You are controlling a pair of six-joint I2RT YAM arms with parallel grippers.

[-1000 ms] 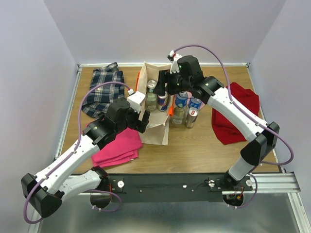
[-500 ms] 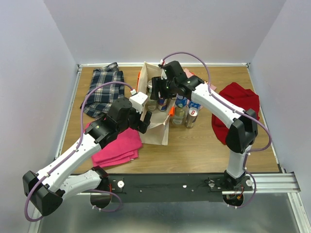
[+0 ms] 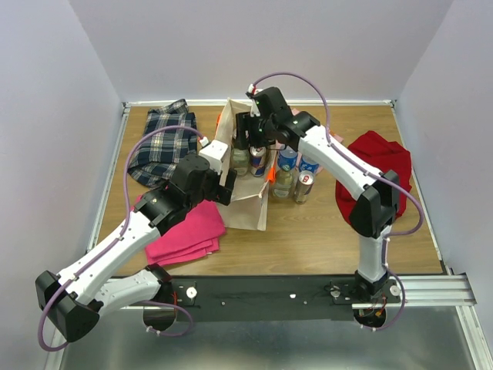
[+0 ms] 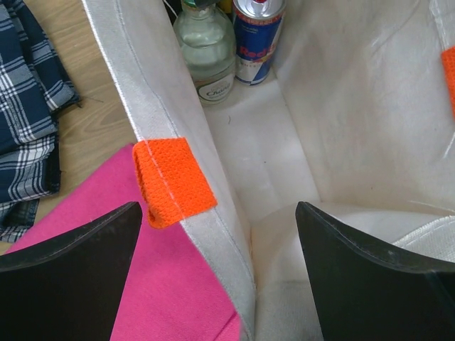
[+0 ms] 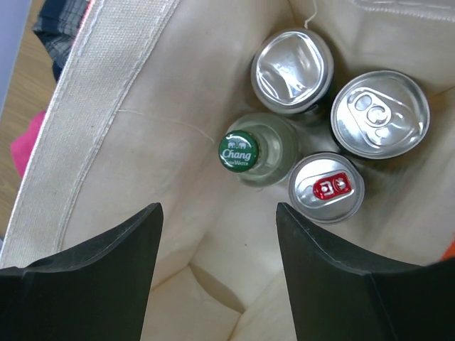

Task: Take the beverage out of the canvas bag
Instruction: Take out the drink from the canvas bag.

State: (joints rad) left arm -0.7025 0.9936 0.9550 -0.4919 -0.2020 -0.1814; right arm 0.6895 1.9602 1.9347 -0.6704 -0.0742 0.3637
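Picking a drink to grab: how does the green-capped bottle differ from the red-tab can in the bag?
The green-capped bottle is clear glass with a narrow neck; the red-tab can is metal, with a wide flat lid. The bottle's cap is green, the can's lid silver. Both stand upright in the canvas bag.

Wooden table (image 3: 308, 239), three cloths lying on it.
- Blue-and-white plaid cloth (image 3: 162, 150): rumpled, far left.
- Pink cloth (image 3: 189, 235): folded flat, near left, just beside the plaid one (upper part hidden from above).
- Red cloth (image 3: 393, 162): crumpled, right side, well apart from the other two.

Metal rail (image 3: 431, 289) runs along the near edge.
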